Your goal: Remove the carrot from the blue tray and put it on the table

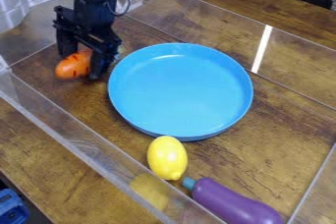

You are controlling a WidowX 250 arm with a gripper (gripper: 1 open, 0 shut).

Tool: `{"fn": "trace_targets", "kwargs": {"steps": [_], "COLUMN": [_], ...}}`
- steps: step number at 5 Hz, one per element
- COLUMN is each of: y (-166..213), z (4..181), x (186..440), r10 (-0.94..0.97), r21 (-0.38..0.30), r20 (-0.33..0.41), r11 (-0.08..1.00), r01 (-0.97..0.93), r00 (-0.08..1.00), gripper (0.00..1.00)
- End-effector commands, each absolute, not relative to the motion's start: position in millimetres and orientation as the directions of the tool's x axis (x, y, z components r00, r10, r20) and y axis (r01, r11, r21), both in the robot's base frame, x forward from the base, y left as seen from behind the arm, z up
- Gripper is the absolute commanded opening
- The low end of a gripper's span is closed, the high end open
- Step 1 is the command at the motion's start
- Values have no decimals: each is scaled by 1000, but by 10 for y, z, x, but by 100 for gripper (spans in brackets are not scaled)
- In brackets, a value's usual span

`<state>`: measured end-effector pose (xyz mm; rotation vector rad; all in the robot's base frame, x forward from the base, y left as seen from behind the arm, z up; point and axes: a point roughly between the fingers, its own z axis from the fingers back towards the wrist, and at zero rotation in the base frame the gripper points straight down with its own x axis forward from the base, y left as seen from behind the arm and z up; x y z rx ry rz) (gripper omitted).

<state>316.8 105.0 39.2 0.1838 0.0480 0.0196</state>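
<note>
tool (83, 58): jaws spread, astride carrot (71, 66) | carrot: on table (282, 120), axis unclear | left of blue tray (180, 90)

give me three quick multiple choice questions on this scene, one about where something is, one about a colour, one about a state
1. Where is the carrot?
A. inside the blue tray
B. on the table left of the blue tray
C. beside the eggplant

2. What colour is the fruit just below the blue tray in the picture?
A. yellow
B. red
C. green

3. What does the blue tray hold?
A. the lemon
B. the carrot
C. nothing

Answers:
1. B, the carrot lies on the table outside the tray's left rim, under the hand.
2. A, the lemon is yellow, next to the purple eggplant.
3. C, the tray's whole blue floor shows bare.
</note>
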Motion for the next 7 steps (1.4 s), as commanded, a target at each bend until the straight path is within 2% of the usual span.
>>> {"fn": "trace_targets", "kwargs": {"steps": [1, 5, 6, 7], "y": [1178, 1186, 1206, 1234], "z": [611, 712, 843, 845], "x": [3262, 3352, 3394, 3447], "r10": [55, 61, 66, 65], "r21": [187, 123, 92, 76], "r20": [31, 59, 73, 79], "r11": [981, 990, 993, 995], "r01": [-59, -68, -73, -72], "r00": [998, 996, 995, 995], "gripper": [100, 100, 100, 100]}}
